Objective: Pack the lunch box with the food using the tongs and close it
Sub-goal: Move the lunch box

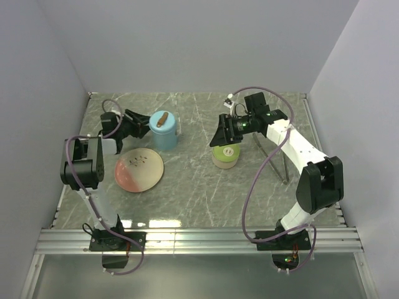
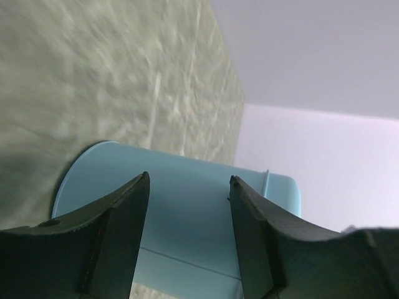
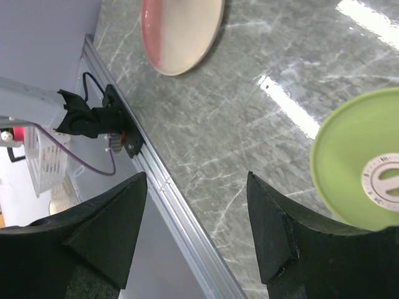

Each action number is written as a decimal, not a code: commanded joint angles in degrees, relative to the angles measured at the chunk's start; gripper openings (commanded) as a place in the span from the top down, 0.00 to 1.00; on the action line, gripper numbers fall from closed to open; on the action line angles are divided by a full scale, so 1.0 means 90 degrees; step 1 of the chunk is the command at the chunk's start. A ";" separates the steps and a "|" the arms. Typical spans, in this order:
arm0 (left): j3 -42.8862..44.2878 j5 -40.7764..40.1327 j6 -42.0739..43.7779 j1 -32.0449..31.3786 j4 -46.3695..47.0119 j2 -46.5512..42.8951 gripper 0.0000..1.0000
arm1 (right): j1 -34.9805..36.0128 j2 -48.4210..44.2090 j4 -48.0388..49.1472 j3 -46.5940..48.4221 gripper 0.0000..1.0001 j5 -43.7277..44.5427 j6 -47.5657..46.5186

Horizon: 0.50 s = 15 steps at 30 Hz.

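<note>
Left gripper (image 2: 189, 176): jaws parted, empty, facing blue container (image 1: 163, 129) from its 9 o'clock. Right gripper (image 3: 196, 177): parted, empty, over green lidded tub (image 1: 224, 156). Tongs (image 1: 280, 167): unlifted, tub's 3 o'clock. Food (image 1: 138, 160): none on plate (image 1: 149, 179). Step: probably opening containers; next needs a square grasp.

Two arms, left arm (image 1: 84, 165) and right arm (image 1: 299, 146). Each carries one tool, so two tools: left tool (image 2: 189, 180), right tool (image 3: 196, 177). One tabletop (image 1: 193, 187). One blue tub (image 1: 164, 132) and one green tub (image 1: 224, 157), two tubs in all. One plate (image 1: 139, 171). One pair of tongs (image 1: 278, 163). The specks on the plate are too small to count.
</note>
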 commanded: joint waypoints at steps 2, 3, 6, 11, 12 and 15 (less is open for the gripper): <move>-0.0181 0.0062 -0.0302 -0.0611 0.0502 0.0024 0.41 | -0.0204 -0.0320 -0.0152 -0.0077 0.28 -0.0032 -0.0247; -0.0201 0.0081 -0.0313 -0.0748 0.0531 0.0004 0.41 | -0.0234 -0.0320 -0.0210 -0.0077 0.28 -0.0023 -0.0266; -0.0269 0.0091 -0.0303 -0.1294 0.0492 -0.0005 0.42 | -0.0273 -0.0330 -0.0327 -0.0057 0.28 -0.0033 -0.0344; -0.0270 0.0276 -0.0079 -0.1793 0.0463 0.0062 0.44 | -0.0400 -0.0427 -0.0386 -0.0106 0.28 -0.0013 -0.0432; -0.0260 0.0325 -0.0030 -0.1881 0.0434 0.0082 0.45 | -0.0458 -0.0447 -0.0406 -0.0116 0.29 -0.0003 -0.0432; -0.0114 0.0715 0.0146 -0.1930 0.0434 0.0219 0.46 | -0.0536 -0.0447 -0.0522 -0.0106 0.29 0.0016 -0.0559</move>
